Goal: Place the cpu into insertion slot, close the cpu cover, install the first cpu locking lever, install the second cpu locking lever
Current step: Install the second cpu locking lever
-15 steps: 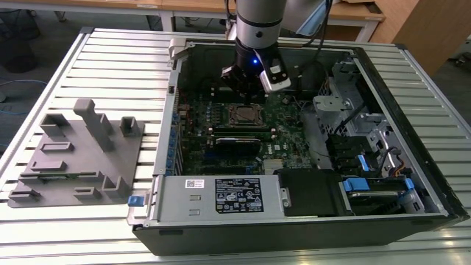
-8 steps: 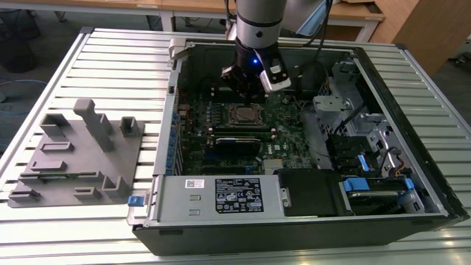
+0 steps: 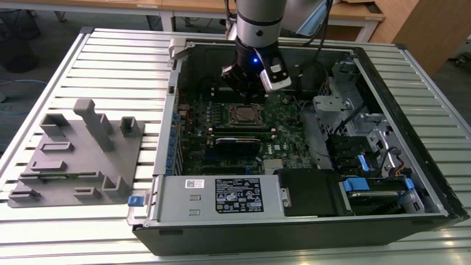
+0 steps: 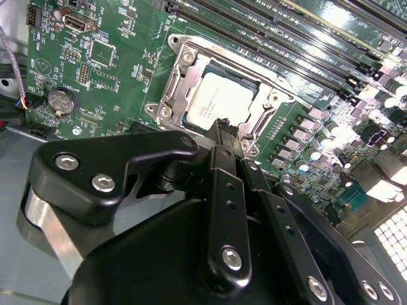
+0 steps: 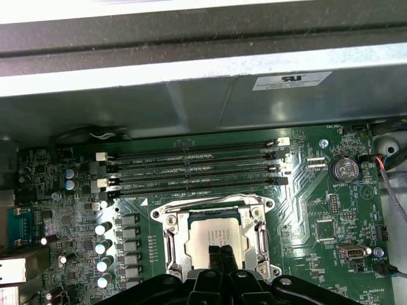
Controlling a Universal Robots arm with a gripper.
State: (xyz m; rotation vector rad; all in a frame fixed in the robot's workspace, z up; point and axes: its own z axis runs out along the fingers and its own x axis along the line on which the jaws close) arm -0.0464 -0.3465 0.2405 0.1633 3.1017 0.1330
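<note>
Cpu (image 4: 219,105) seated in slot (image 4: 170,101); light, stiff, fragile, best gripped by edges. Gripper (image 4: 224,127) above, fingers closed, empty.

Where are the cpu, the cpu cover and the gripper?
cpu (image 4: 219,105): second wrist view, middle of its silvery top.
cpu cover (image 5: 170,236): first wrist view, side bar of the frame.
gripper (image 4: 224,127): second wrist view, at its fingertips.

A grey fixture block (image 3: 77,154) lies beside the open computer case (image 3: 412,110).

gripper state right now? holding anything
gripper: shut, fingertips together, holding nothing, tips at the edge of the cpu that sits in the insertion slot.
</note>
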